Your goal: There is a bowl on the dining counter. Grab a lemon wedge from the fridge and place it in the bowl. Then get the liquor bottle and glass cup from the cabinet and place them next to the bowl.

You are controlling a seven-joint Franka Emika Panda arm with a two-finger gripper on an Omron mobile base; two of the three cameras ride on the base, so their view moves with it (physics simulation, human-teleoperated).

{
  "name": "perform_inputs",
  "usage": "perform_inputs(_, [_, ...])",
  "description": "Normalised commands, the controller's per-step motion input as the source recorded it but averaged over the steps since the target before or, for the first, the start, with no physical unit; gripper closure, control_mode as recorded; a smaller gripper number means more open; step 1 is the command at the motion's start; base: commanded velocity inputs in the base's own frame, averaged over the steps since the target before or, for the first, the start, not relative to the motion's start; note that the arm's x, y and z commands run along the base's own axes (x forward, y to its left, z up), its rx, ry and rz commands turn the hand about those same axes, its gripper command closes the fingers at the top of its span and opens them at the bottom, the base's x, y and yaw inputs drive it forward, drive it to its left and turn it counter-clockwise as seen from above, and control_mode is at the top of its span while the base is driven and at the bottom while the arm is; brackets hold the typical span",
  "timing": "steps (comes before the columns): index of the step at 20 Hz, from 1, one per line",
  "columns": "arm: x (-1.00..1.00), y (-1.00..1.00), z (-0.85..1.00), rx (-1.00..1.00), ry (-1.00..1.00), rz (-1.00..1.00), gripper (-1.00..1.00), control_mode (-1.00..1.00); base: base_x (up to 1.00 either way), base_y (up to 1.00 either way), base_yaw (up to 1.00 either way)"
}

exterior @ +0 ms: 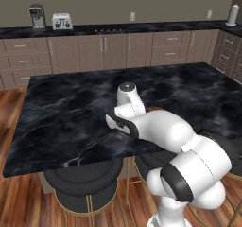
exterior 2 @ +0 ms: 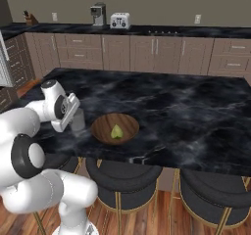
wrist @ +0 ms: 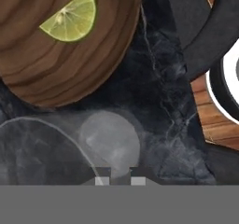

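Glass cup [exterior 2: 78, 122] is what I have at the pincer [wrist: 120, 180]: from the hand view I look straight down into it, its rim a wide pale arc and its grey round bottom just ahead of the two dark tips, which sit close together on the wall of the tumbler. In the right base view I see the cup hanging under the hand, upright, right at the surface [exterior 2: 196, 111]; I cannot tell whether its base touches the marble or floats just over it.

Going by size: the black marble surface with white veins spreads across both base views, with round dark stools [exterior 2: 125, 177] tucked under its near edge and wooden floor below. Behind it runs a row of brown drawer units [exterior 2: 127, 50] under a dark worktop, carrying a coffee machine [exterior 2: 98, 14], a toaster [exterior 2: 120, 20] and a knife block [exterior 2: 31, 18]; in the left base view a white cylinder [exterior: 232, 14] stands at the far right of that worktop.

Next comes the bowl [exterior 2: 115, 128], wide and wooden, resting on the surface near its front edge, just beside the cup and apart from it. Smallest is the lemon wedge [exterior 2: 116, 131], yellow-green, lying inside the bowl near its middle.
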Motion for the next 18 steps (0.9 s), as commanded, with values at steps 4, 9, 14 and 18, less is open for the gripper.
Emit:
perform_inputs(4, [0.25, 0.0, -0.11, 0.01, 0.0, -0.16, 1.0, -1.0, 0.0, 0.0, 0.0])
perform_inputs(9, [0.16, 0.0, -0.08, 0.02, 0.0, -0.11, 1.0, -1.0, 0.0, 0.0, 0.0])
perform_inputs(14, [0.1, 0.0, -0.23, 0.03, 0.0, -0.06, 1.0, -1.0, 0.0, 0.0, 0.0])
perform_inputs(18, [0.06, 0.0, -0.29, 0.03, 0.0, -0.04, 1.0, -1.0, 0.0, 0.0, 0.0])
